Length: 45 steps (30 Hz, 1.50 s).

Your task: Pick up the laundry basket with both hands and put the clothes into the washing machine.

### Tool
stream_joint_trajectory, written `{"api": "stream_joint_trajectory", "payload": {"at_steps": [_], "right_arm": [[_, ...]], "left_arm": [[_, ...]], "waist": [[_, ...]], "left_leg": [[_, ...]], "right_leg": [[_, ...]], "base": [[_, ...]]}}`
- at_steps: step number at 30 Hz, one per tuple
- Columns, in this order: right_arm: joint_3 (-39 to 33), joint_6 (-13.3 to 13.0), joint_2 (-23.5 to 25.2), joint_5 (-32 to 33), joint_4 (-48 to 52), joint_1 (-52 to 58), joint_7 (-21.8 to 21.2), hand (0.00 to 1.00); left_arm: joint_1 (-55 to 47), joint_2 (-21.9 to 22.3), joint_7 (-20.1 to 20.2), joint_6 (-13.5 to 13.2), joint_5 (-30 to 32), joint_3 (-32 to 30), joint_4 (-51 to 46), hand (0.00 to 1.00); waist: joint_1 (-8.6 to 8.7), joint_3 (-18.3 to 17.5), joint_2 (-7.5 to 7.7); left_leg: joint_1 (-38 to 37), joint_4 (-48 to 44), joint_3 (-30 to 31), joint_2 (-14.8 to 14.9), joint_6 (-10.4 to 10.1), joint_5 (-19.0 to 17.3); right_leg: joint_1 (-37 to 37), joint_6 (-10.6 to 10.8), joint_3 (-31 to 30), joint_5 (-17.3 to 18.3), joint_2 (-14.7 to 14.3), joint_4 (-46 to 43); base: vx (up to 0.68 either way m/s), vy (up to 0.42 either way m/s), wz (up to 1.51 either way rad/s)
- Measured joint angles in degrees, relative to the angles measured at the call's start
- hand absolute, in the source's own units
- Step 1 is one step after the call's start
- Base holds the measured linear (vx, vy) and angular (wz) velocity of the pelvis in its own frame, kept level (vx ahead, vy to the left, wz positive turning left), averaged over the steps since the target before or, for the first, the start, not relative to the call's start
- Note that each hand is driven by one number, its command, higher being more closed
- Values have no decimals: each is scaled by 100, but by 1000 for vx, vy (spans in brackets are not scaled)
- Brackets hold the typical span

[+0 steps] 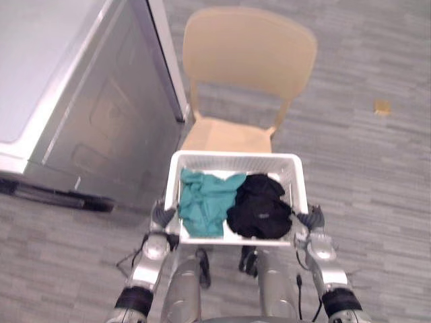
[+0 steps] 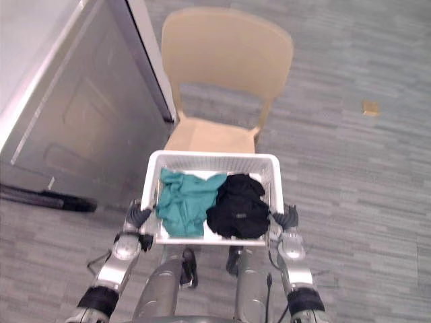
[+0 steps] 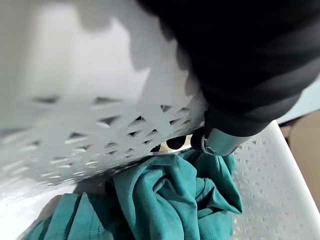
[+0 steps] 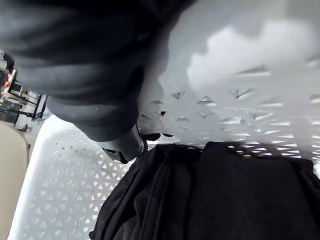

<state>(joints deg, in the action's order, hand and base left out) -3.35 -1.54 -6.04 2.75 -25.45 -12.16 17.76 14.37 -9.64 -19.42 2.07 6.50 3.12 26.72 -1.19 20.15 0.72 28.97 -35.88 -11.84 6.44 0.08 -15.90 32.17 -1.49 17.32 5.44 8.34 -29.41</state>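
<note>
Evidently both hands are clasped on the white perforated plastic laundry basket at the beige plastic chair's front edge: left hand and right hand hook its side rims. Lift evenly so the teal garment and black garment stay in, then turn to the grey washing machine.

Grey striped floor — washing machine upper left, tan chair top centre, small tan scrap upper right.

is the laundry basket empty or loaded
Loaded: the white perforated plastic laundry basket holds a crumpled teal garment and a black garment.
</note>
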Motion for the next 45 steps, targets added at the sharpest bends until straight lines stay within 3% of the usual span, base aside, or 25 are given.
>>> {"api": "stream_joint_trajectory", "payload": {"at_steps": [2, 9, 18, 27, 34, 38, 45], "right_arm": [[4, -7, 51, 60, 0, -382, 149, 0], [140, -169, 148, 430, 11, -1106, 359, 0], [68, -229, 218, 466, 318, -1221, 502, 0], [-293, -493, 152, 625, 1513, -624, 444, 0], [-428, -809, -174, 853, 2121, -55, 69, 0], [-476, -879, -207, 839, 2283, 280, -122, 0], [-289, -889, -221, 527, 2634, 1456, -520, 0]], "left_arm": [[481, -6, -227, -26, -196, -205, 81, 0], [1944, -141, -616, -384, -359, -607, 543, 0], [2175, -267, -710, -653, -373, -754, 386, 0], [1018, -202, -829, -740, -698, -1177, -583, 0], [55, -172, -816, -1035, -1159, -1847, -1333, 0], [-386, 164, -793, -1149, -1268, -1952, -1733, 0], [-1557, 713, -394, -1200, -1266, -1931, -1806, 0]], "waist": [[-114, 135, 1], [-111, 286, 10], [-110, 362, 45], [-114, 522, 56], [-153, 522, 58], [-282, 522, 58], [-282, 508, 60]], "left_leg": [[336, -119, -73, 158, 20, -159], [1133, -391, -1, 392, -31, -124], [1220, -296, 14, 472, -76, -35], [799, -99, -117, 440, -78, -36], [492, 61, -116, 399, -107, -19], [221, 194, -145, 371, -138, 3], [-569, 467, -105, 260, -136, -33]], "right_leg": [[352, -34, 27, -20, -69, -111], [958, -249, 194, -201, -213, -77], [1015, -314, 245, -270, -316, 55], [751, -277, 140, -210, -314, 59], [499, -298, 148, -122, -298, 68], [299, -309, 146, -85, -289, 82], [-413, -207, 203, 207, -197, 57]], "base": [[-188, -40, -8], [-125, -54, -6], [2, -4, -1], [19, 3, -4], [-11, -19, 5], [26, -1, 1], [69, 6, 12]]}}
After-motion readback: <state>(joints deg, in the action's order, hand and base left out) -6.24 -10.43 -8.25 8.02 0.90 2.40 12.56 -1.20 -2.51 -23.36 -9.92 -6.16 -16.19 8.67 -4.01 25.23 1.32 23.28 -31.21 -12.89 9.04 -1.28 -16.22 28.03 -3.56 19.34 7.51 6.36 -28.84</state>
